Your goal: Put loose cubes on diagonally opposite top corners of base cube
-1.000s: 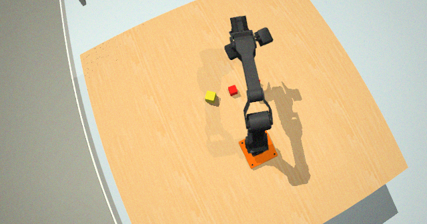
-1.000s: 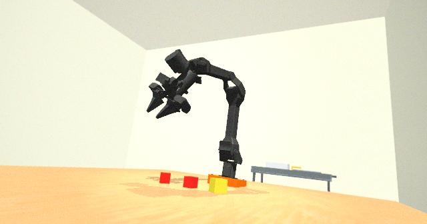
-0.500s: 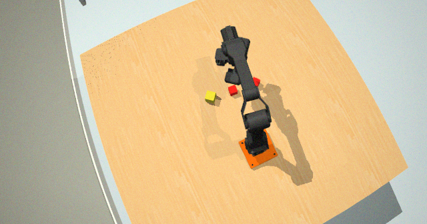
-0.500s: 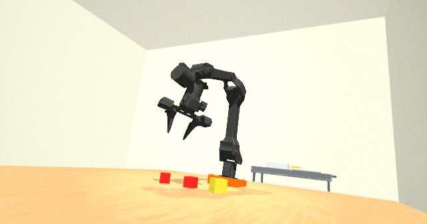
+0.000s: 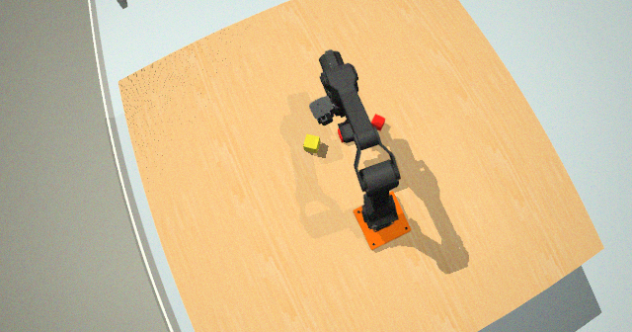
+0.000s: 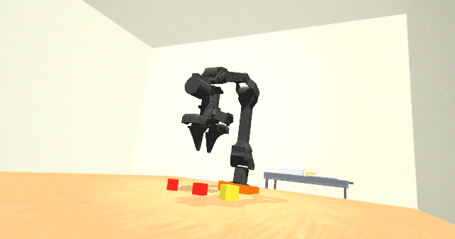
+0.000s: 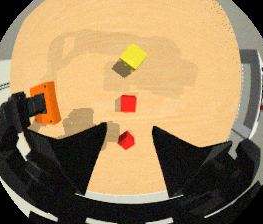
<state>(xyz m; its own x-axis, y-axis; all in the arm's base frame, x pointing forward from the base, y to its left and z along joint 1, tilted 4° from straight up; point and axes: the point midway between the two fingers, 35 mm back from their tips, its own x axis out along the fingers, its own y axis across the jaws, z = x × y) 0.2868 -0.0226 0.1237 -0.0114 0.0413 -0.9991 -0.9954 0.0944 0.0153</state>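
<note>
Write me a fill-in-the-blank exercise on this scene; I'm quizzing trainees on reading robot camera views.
1. Beside the two red cubes, the third cube is coloured ____.
2. The number of cubes resting on the table is ____.
3. The gripper hangs above the cubes, holding ____.
4. The arm's mounting plate is coloured ____.

Missing words: yellow; three; nothing; orange

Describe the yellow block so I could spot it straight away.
Start at the orange plate that the black arm stands on, on the wooden table. Apart from two small red cubes sits the yellow cube, alone on the wood. It is the only yellow cube.
</note>
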